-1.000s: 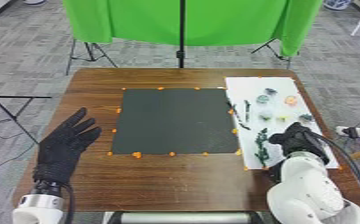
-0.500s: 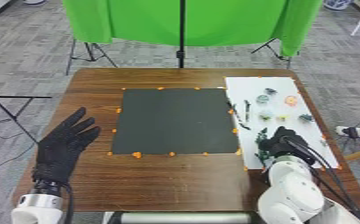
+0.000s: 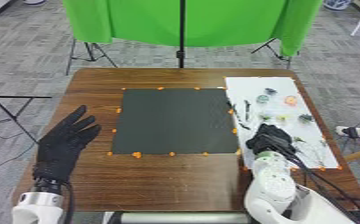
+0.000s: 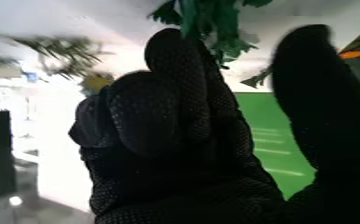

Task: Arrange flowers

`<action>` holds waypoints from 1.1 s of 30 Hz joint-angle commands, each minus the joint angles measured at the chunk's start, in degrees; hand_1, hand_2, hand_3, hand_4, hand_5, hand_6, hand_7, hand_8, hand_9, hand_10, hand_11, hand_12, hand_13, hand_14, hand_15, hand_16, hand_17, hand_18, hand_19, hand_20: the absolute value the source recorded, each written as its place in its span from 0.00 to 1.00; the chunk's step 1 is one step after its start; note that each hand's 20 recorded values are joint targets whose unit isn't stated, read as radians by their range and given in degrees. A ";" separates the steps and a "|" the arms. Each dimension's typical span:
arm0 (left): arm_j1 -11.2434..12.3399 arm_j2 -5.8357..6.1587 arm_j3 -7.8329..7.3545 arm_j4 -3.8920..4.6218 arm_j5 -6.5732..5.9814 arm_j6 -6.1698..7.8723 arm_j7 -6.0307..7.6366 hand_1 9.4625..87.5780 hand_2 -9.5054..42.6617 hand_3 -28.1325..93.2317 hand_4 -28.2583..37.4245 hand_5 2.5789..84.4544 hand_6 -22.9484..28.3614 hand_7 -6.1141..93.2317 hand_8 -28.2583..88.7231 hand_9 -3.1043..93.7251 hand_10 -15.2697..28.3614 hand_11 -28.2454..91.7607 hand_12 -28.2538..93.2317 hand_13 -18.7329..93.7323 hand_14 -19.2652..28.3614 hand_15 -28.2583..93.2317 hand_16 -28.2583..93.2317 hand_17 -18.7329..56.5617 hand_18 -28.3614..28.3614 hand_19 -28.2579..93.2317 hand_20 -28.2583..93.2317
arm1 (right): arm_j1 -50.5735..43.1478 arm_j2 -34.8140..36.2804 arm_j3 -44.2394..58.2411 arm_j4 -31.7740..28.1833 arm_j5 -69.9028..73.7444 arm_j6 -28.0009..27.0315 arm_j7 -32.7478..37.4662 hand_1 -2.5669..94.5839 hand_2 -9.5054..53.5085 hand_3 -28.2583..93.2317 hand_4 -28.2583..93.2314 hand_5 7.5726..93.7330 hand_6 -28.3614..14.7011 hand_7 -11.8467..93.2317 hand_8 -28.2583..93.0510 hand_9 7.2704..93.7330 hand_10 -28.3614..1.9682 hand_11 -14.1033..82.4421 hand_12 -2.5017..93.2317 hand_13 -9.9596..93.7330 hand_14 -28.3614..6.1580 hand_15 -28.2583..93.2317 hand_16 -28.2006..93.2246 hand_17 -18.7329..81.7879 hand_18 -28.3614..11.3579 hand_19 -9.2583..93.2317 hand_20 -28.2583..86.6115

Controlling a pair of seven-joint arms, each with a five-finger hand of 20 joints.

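In the head view my right hand [image 3: 271, 139] is over the near left part of the white sheet [image 3: 240, 86], hiding what lies beneath. Beyond it lie an orange flower [image 3: 290, 100], a blue-grey flower [image 3: 263, 99], a dark teal flower [image 3: 305, 118] and dark stems [image 3: 246, 110]. The black square [image 3: 172, 120] holds no flowers. In the right wrist view, my right hand [image 4: 172, 145] is open, thumb apart from loosely bent fingers; a green leafy sprig [image 4: 214, 25] is beyond the fingertips. My left hand [image 3: 65, 145] hovers open, left of the square.
The brown table [image 3: 185, 177] extends around the square and sheet. Orange markers [image 3: 136, 155] dot the square's border. A green cloth [image 3: 194, 25] hangs behind the table on a stand, with a black pole [image 3: 181, 52] in front of it.
My right hand has moved left across the near part of the sheet and now covers the spot where the green leafy sprig showed. Thin sprigs to its right are uncovered. My left hand stays nearly still.
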 commanded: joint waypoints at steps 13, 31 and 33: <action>2.75 -0.02 -1.27 -0.60 -0.70 1.98 1.66 0.19 0.27 0.89 0.08 0.46 0.63 0.17 0.17 0.38 0.79 0.43 0.33 0.39 0.99 0.67 0.17 0.15 1.00 0.66 0.39 | -2.18 3.78 -2.71 -0.60 -8.65 10.30 -1.80 0.61 0.00 0.84 0.00 0.94 0.53 0.35 0.39 0.91 0.50 0.71 0.28 0.92 0.57 0.87 0.38 0.72 0.08 1.00 0.75; 3.10 3.35 -0.86 -0.85 -1.89 3.79 5.11 0.19 0.27 0.89 0.08 0.45 0.63 0.17 0.17 0.38 0.79 0.43 0.33 0.39 0.98 0.67 0.17 0.15 1.00 0.66 0.39 | 14.55 -9.15 -11.41 0.43 -8.01 12.18 -13.20 0.60 0.00 0.86 0.00 0.96 0.52 0.33 0.41 0.92 0.48 0.72 0.28 0.93 0.57 0.88 0.38 0.73 0.07 1.00 0.78; 2.64 3.58 -0.83 -0.90 -1.49 3.45 4.97 0.19 0.27 0.89 0.08 0.45 0.63 0.17 0.17 0.38 0.79 0.43 0.33 0.39 0.98 0.67 0.17 0.15 1.00 0.66 0.39 | 18.09 -13.81 -13.83 3.57 -6.49 10.73 -15.51 0.60 0.00 0.86 0.00 0.96 0.52 0.33 0.41 0.92 0.48 0.72 0.28 0.93 0.57 0.88 0.38 0.73 0.07 1.00 0.78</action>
